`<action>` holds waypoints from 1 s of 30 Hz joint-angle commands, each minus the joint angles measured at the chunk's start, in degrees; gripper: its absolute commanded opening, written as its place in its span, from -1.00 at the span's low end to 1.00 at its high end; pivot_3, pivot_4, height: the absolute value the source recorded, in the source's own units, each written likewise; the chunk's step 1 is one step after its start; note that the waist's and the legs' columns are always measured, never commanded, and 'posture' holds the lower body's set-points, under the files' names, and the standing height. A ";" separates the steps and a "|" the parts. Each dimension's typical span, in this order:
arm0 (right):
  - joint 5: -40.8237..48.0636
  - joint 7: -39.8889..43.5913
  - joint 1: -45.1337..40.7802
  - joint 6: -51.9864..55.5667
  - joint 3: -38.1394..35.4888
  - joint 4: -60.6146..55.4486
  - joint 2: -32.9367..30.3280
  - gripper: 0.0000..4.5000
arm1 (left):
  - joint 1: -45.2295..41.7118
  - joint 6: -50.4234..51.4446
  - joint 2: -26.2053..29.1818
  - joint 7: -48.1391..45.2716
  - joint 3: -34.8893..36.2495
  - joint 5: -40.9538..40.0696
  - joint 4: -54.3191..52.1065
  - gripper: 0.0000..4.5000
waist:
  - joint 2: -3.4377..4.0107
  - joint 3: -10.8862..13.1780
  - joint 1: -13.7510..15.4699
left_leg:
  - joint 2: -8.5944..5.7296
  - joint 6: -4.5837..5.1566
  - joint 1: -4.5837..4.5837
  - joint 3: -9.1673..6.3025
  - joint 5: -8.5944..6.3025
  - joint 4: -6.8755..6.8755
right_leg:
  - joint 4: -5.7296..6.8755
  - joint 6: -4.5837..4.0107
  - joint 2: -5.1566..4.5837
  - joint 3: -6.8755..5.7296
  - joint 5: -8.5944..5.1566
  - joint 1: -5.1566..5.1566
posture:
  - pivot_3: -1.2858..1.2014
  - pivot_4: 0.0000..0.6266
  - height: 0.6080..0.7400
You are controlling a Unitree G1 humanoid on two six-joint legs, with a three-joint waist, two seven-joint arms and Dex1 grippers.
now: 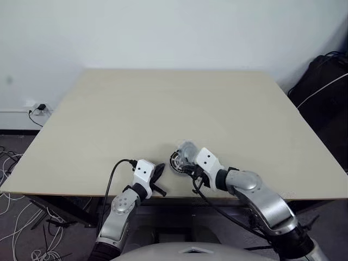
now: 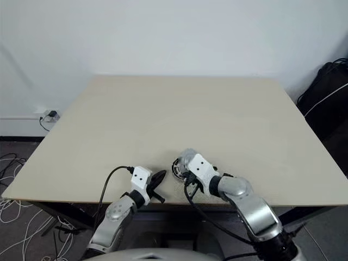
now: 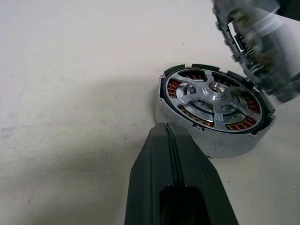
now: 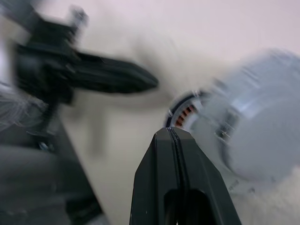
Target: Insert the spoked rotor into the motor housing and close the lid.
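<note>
Rotor (image 3: 215,101) sat seated in the housing (image 3: 211,140); lid (image 4: 262,140) leaned tilted over it; both hands, left (image 1: 158,173) and right (image 1: 187,163), pinched together, empty; right should nudge lid flat, squarely.

The table (image 1: 163,109) is a pale cream colour, plain all over. The motor housing (image 3: 213,143) is shiny grey on its side, with copper-brown windings showing inside. The spoked rotor (image 3: 216,98) in it has a black rim and bright silver spokes around a silver middle. The lid (image 4: 262,140) is plain light grey. The left pincer (image 1: 158,173) is black with a white wrist block. The right pincer (image 4: 174,137) is black too. The wall (image 1: 174,32) behind is white.
</note>
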 commanded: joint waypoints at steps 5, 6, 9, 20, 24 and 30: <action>6.95 -1.28 2.69 -9.28 -12.51 -3.11 3.15 -0.99 | -0.82 -0.83 -0.35 -0.17 -0.05 -0.62 -2.07 -1.00 | 0.01 -0.01 -0.05 | 0.01 0.00 0.03 0.00 0.00 0.02 | 0.02 0.02 0.01 0.00 0.01 0.04 | 0.03 -1.00 1.00; 6.79 -1.97 2.65 -9.67 -12.93 -2.41 3.59 -0.99 | -0.93 -0.82 -0.37 -0.28 -0.13 -0.63 -1.96 -1.00 | 0.01 -0.01 -0.06 | 0.00 0.00 0.03 0.01 0.00 0.02 | 0.02 0.02 0.01 0.01 0.01 0.04 | 0.03 -1.00 1.00; 4.74 -4.50 1.88 -10.89 -12.30 1.26 5.09 -0.99 | -1.30 -0.76 -0.43 -0.48 -0.23 -0.62 -1.67 -1.00 | 0.02 -0.02 -0.04 | 0.01 0.00 0.04 0.01 0.01 0.03 | 0.03 0.02 0.02 0.01 0.01 0.03 | 0.03 -1.00 1.00; 0.59 -6.65 -3.87 -17.79 -6.26 17.62 12.15 -0.99 | -1.66 -0.80 -0.26 -0.43 0.00 -0.66 -1.59 -1.00 | 0.18 -0.12 -0.06 | -0.01 -0.02 0.04 0.07 0.03 0.04 | 0.13 -0.02 0.03 0.06 0.03 0.02 | 0.03 -1.00 1.00; 0.31 -7.18 -6.06 -18.85 -6.14 23.69 14.48 -0.99 | -1.38 -0.97 -0.24 -0.12 0.21 -0.64 -1.91 -1.00 | 0.20 -0.14 -0.07 | -0.02 -0.02 0.05 0.07 0.04 0.04 | 0.14 -0.26 0.04 0.06 0.17 0.00 | 0.03 -1.00 1.00; 1.08 -7.44 -7.88 -18.10 -6.72 30.52 16.71 -0.99 | -0.92 -1.09 -0.36 0.27 0.30 -0.59 -2.30 -1.00 | 0.27 -0.19 -0.17 | -0.02 -0.02 0.07 0.07 0.04 0.04 | 0.14 -0.34 0.06 0.06 0.22 -0.02 | 0.03 -1.00 1.00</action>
